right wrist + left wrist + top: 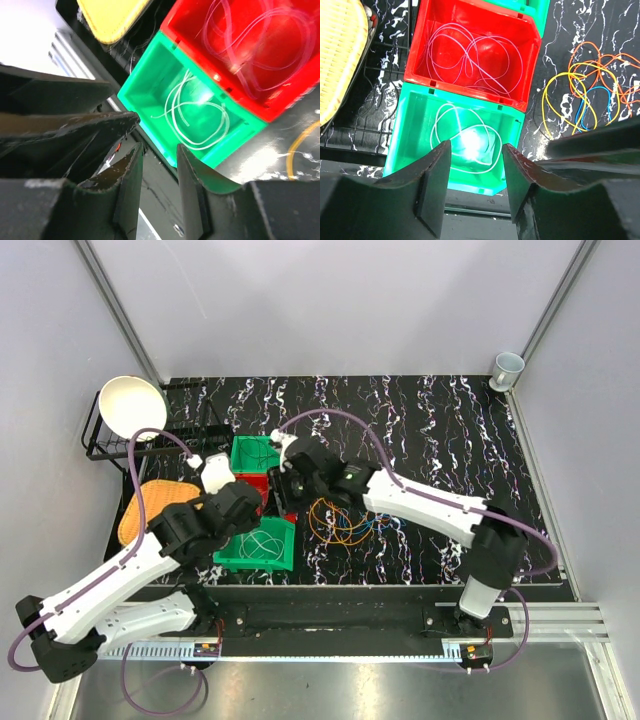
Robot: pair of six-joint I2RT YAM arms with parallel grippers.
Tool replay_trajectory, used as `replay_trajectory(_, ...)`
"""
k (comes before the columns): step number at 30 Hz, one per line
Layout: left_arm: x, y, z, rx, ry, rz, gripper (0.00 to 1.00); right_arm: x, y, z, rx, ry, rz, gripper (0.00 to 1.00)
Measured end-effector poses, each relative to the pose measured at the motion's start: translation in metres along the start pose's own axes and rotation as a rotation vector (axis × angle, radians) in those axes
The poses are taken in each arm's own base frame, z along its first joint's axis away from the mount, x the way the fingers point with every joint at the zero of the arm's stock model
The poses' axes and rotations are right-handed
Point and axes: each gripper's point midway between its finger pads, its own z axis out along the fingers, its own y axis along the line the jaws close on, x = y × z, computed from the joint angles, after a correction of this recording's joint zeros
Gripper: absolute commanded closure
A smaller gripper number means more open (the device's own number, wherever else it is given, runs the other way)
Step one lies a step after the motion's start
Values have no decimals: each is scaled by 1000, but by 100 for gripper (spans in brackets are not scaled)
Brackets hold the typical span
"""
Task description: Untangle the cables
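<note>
**Both grippers empty over the bins, tangled cables lying off to the right**

The left gripper (475, 187) hangs over the near green bin (406, 131). Its jaws are partly apart and there is nothing between them. Directly below its fingertips, on the floor of that bin, lies a pale looped cable (468, 142), washed out by glare and clear of the fingers.

The red bin (420, 45) touches the far side of the green one. It holds a second pale cable (476, 56) in loose overlapping loops.

The right gripper (159, 186) is tilted over the same corner of the worktop (450, 440). Its jaws show only a narrow gap, and that gap is empty too. From its wrist camera the green bin's cable lies ahead of the fingertips and further down, not between them.

The tangled cables (340, 520) are orange, yellow and blue loops crossing one another. They lie flat on the worktop just right of the green bin, below the right arm. Neither gripper touches them. In the left wrist view they sit well to the right of the fingers.
</note>
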Motion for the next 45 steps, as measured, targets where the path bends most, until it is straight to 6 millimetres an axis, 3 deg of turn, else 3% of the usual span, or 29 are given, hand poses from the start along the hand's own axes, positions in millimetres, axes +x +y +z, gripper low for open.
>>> replay_trajectory(4,-6,-4,-3,10,-7,13,50,-18,-7,-30,39,-79,-6,59)
replay_trajectory(8,-11,-13,-2,23,-11,36,50,-33,-34,-60,106,-155,22,58)
replay_trajectory(11,-13,-24,1,39,-6,63,48,-39,-66,-79,181,-198,69,39)
replay_trajectory(12,-13,-27,2,47,-4,70,46,-40,-78,-84,213,-211,90,23)
replay_trajectory(13,-13,-33,4,59,-2,80,39,-39,-91,-90,247,-227,110,1)
replay_trajectory(18,-6,-60,9,129,9,148,14,-26,-141,-116,421,-286,174,0)
replay_trajectory(25,-3,-95,20,202,6,212,11,-24,-186,-161,671,-488,254,0)
replay_trajectory(28,-3,-108,25,232,-1,219,11,-7,-206,-182,740,-583,245,0)
replay_trajectory(31,-3,-119,30,253,-8,227,11,9,-220,-189,760,-639,219,0)
replay_trajectory(35,0,-129,40,260,-8,249,11,18,-225,-193,747,-670,164,0)
replay_trajectory(40,6,-137,52,262,-11,272,11,3,-225,-201,767,-732,118,0)
replay_trajectory(45,15,-141,64,281,-14,280,11,0,-229,-195,785,-723,93,0)
